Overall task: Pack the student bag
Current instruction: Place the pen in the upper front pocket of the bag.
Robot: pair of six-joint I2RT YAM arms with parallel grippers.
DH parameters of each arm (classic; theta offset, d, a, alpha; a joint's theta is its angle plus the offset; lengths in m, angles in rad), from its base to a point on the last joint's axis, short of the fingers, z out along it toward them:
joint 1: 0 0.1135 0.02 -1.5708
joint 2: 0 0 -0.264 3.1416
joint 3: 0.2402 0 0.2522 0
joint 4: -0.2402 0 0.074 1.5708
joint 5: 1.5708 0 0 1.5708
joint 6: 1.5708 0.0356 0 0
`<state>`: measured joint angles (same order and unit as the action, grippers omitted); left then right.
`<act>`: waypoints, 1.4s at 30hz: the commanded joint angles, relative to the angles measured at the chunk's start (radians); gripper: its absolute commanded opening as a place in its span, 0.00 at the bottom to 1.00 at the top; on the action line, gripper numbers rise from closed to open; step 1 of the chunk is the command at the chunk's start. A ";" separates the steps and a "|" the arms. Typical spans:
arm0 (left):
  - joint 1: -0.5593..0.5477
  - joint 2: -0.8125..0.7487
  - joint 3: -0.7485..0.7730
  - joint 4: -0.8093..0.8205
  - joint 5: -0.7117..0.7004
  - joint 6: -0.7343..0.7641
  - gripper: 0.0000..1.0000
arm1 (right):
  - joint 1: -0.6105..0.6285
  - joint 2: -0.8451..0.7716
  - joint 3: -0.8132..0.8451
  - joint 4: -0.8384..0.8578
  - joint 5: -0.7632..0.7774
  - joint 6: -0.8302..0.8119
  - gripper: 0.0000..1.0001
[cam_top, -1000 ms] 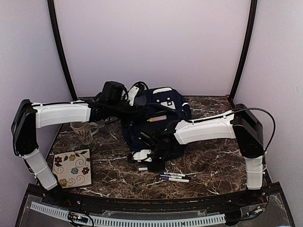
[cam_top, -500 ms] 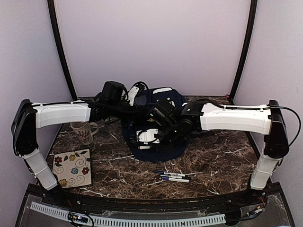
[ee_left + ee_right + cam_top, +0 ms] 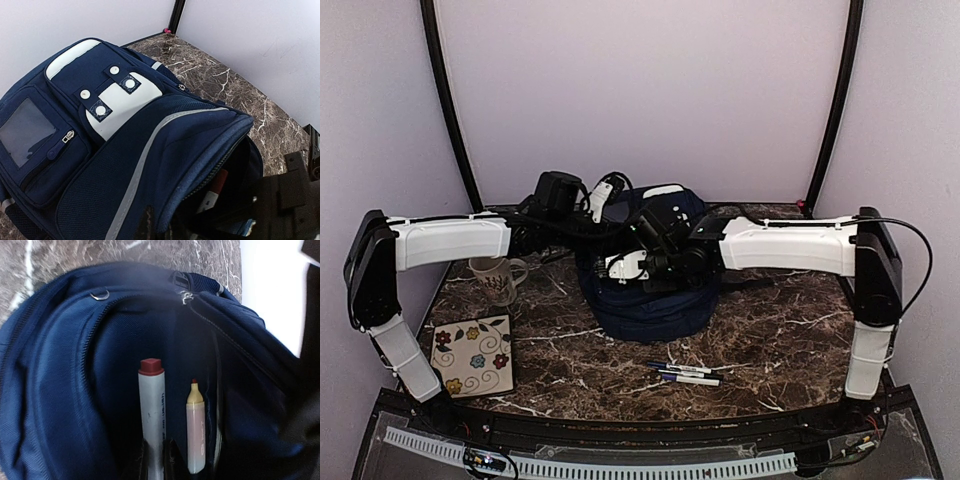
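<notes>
Marble table (image 3: 790, 330), bearing at its middle rear the navy backpack (image 3: 650, 305), main pocket gaping. Left gripper (image 3: 603, 195), fingers together at the bag's far rim, though whether they pinch cloth cannot be told; right gripper (image 3: 159, 462), fingers clamped on a grey marker (image 3: 151, 405) with a red cap, poised in the bag's mouth beside a pale highlighter (image 3: 195, 435) already inside. Handling note: the marker probably wants lowering cap-first well past the zip, clear of the highlighter, before the fingers part, lest it tip out; the pens (image 3: 685, 373) lying near the table's front likely follow.
</notes>
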<state>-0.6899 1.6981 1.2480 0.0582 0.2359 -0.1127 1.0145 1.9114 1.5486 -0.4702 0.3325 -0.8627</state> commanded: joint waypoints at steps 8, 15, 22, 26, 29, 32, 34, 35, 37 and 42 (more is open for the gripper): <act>0.005 -0.040 0.008 0.058 0.031 -0.022 0.00 | -0.034 0.150 -0.038 0.274 0.180 -0.209 0.06; 0.007 -0.037 0.008 0.060 0.035 -0.021 0.00 | -0.082 0.241 -0.129 0.694 0.354 -0.379 0.14; 0.007 -0.033 0.007 0.060 0.040 -0.023 0.00 | -0.102 0.252 -0.201 0.964 0.399 -0.487 0.31; 0.007 -0.034 0.008 0.059 0.037 -0.021 0.00 | -0.073 0.140 -0.234 0.802 0.351 -0.369 0.33; 0.006 -0.036 0.007 0.058 0.033 -0.018 0.00 | -0.042 0.076 -0.239 0.643 0.315 -0.263 0.35; 0.007 -0.041 0.003 0.065 0.035 -0.021 0.00 | -0.002 0.019 -0.280 0.548 0.300 -0.232 0.36; 0.007 -0.045 0.001 0.068 0.032 -0.014 0.00 | 0.029 -0.020 -0.309 0.485 0.289 -0.216 0.36; 0.007 -0.046 0.000 0.065 0.026 -0.012 0.00 | 0.044 -0.037 -0.321 0.445 0.260 -0.158 0.36; 0.007 -0.046 0.001 0.062 0.016 -0.006 0.00 | 0.073 -0.068 -0.324 0.345 0.208 -0.083 0.36; 0.007 -0.041 0.001 0.059 0.011 -0.003 0.00 | 0.125 -0.137 -0.316 0.146 0.144 0.072 0.35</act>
<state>-0.6891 1.7004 1.2472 0.0582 0.2493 -0.1123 1.1107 1.8381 1.2392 -0.1181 0.5587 -0.9657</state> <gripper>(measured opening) 0.052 0.354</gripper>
